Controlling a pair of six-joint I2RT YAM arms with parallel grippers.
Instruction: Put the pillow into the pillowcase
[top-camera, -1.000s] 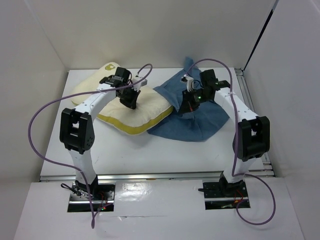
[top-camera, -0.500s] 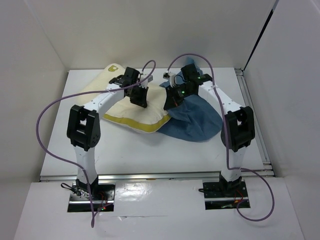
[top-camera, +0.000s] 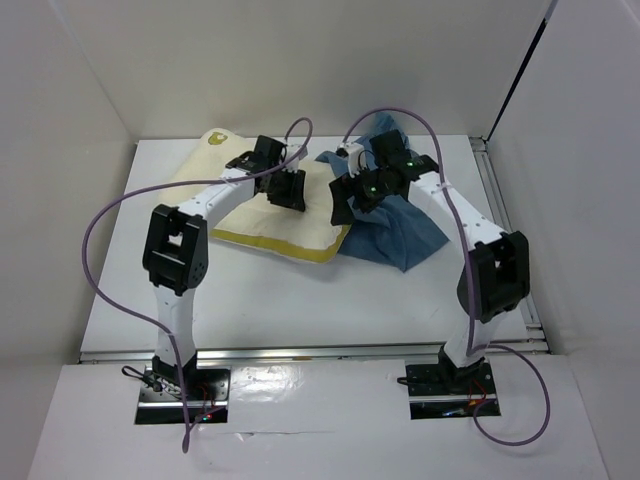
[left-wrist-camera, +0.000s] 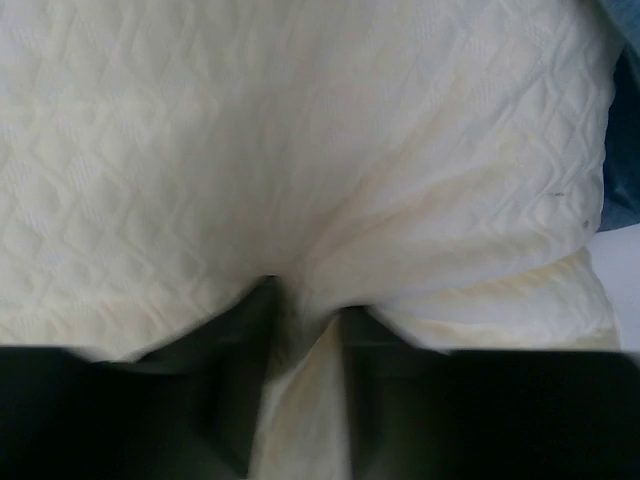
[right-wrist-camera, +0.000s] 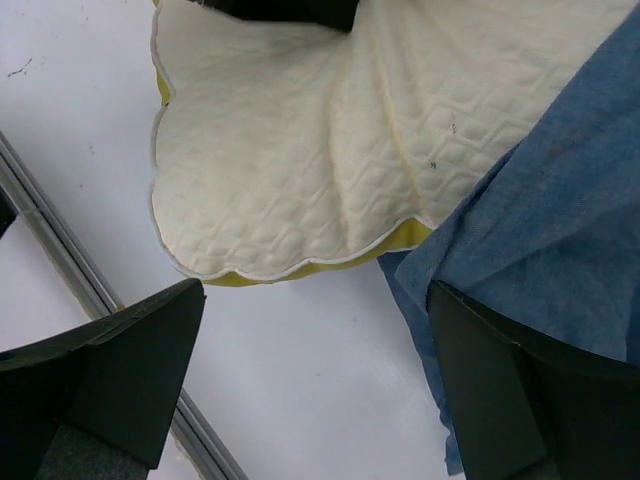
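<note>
The cream quilted pillow (top-camera: 270, 225) lies on the table left of centre, its yellow seam facing the near side. My left gripper (top-camera: 290, 192) presses down on the pillow's far right part. In the left wrist view the left gripper (left-wrist-camera: 305, 300) has its narrow jaws around a raised fold of the pillow (left-wrist-camera: 300, 150). The blue pillowcase (top-camera: 410, 225) lies crumpled to the right. In the right wrist view the pillowcase (right-wrist-camera: 560, 230) overlaps the corner of the pillow (right-wrist-camera: 300, 170). My right gripper (top-camera: 343, 205) hangs wide open and empty above that junction.
White walls close in the table on three sides. A metal rail (top-camera: 500, 200) runs along the right edge. Purple cables (top-camera: 100, 230) loop from both arms. A grey metal rail runs along the table's front edge.
My right gripper has opened wide and let go of the pillowcase, which has slumped into a smaller heap. The pillow has shifted right towards it. The left jaws have eased slightly.
</note>
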